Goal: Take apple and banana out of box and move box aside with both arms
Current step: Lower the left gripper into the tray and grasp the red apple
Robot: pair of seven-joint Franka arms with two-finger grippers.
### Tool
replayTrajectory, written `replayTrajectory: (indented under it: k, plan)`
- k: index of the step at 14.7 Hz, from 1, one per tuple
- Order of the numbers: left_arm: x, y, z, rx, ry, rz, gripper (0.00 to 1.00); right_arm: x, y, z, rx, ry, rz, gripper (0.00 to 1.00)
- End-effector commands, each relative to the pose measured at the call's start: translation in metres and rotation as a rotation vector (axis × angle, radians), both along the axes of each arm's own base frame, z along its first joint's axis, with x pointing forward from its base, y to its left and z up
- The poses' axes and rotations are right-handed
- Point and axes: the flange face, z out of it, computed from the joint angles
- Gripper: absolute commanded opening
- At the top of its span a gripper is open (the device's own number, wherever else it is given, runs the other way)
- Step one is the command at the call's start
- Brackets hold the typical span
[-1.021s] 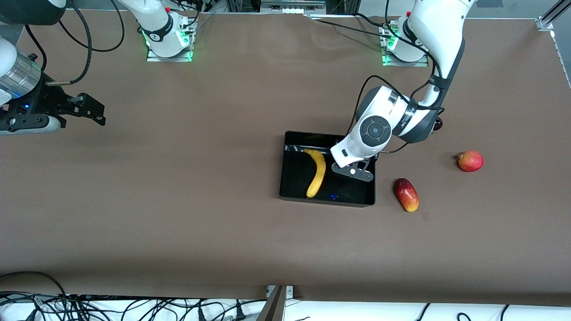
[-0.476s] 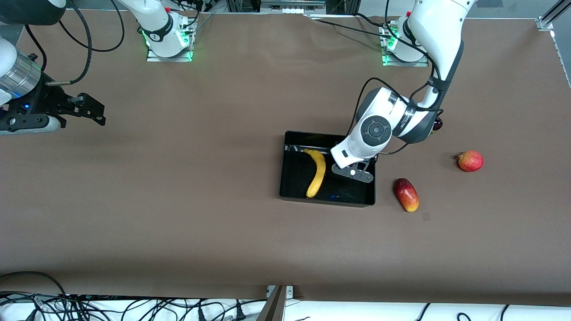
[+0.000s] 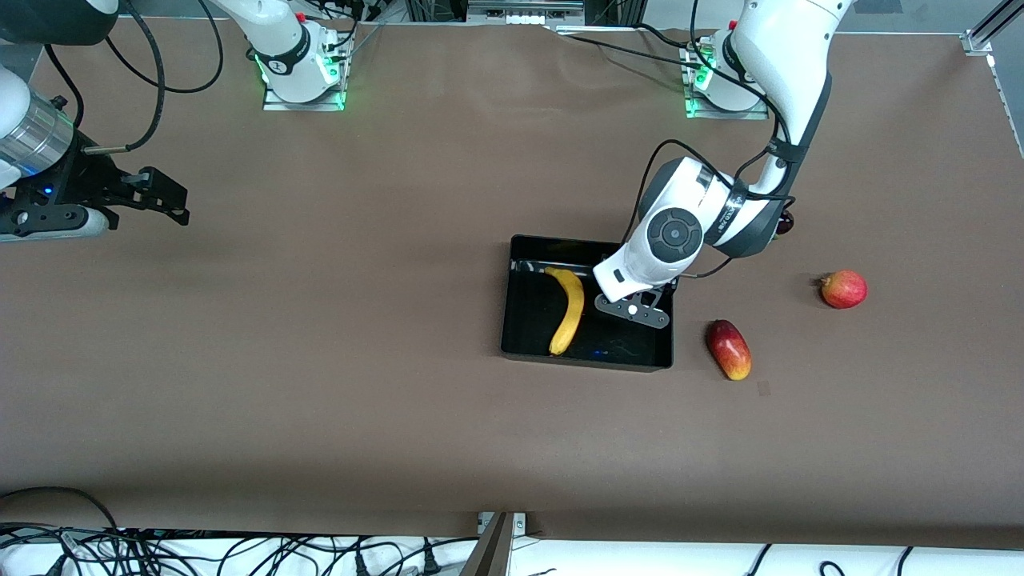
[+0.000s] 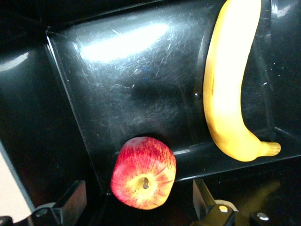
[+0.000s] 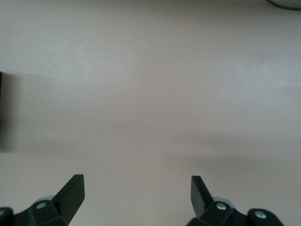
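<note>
The black box stands mid-table toward the left arm's end. The yellow banana lies in it and also shows in the left wrist view. The red apple with yellow streaks lies in the box beside the banana, by a wall. In the front view the left arm hides it. My left gripper hangs over the box, open, its fingers on either side of the apple and clear of it. My right gripper waits open and empty over bare table at the right arm's end.
An oblong red-yellow mango lies on the table beside the box, toward the left arm's end. A round red fruit with a nub lies farther that way. A small dark object peeks out by the left arm's elbow.
</note>
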Motion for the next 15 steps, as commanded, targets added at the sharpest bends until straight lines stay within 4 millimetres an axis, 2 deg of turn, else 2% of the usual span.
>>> replayTrajectory:
  k: [1, 4, 6, 8, 9, 10, 11, 12, 15]
  plan:
    - [0.001, 0.002, -0.025, -0.023, -0.033, -0.048, 1.0, 0.0, -0.001, 0.004, -0.003, -0.002, -0.003, 1.0]
    - [-0.011, 0.004, -0.04, -0.024, -0.034, -0.057, 1.0, 0.0, -0.001, 0.004, -0.003, -0.002, -0.003, 1.0]
    - [-0.02, 0.01, -0.034, -0.015, -0.022, -0.056, 1.0, 0.0, -0.001, 0.004, -0.003, -0.002, -0.002, 1.0]
    - [-0.037, 0.011, -0.033, -0.004, -0.003, -0.055, 1.0, 0.0, -0.001, 0.004, -0.003, -0.002, -0.003, 1.0]
    - [-0.041, 0.006, -0.03, -0.005, 0.003, -0.055, 0.7, 0.001, -0.001, 0.003, -0.003, -0.001, -0.002, 1.0]
    - [-0.045, 0.004, -0.028, 0.001, 0.022, -0.062, 0.49, 0.001, -0.001, 0.003, -0.003, -0.001, -0.002, 1.0]
    - [-0.049, -0.003, -0.025, 0.0, 0.033, -0.072, 0.33, 0.0, -0.001, 0.004, -0.003, -0.002, -0.003, 1.0]
    - [-0.051, -0.006, -0.027, 0.001, 0.038, -0.072, 0.23, 0.0, -0.001, 0.004, -0.003, -0.002, -0.002, 1.0]
    - [-0.048, -0.006, -0.036, -0.003, 0.032, -0.076, 0.22, 0.0, -0.002, 0.004, -0.003, -0.001, -0.003, 1.0]
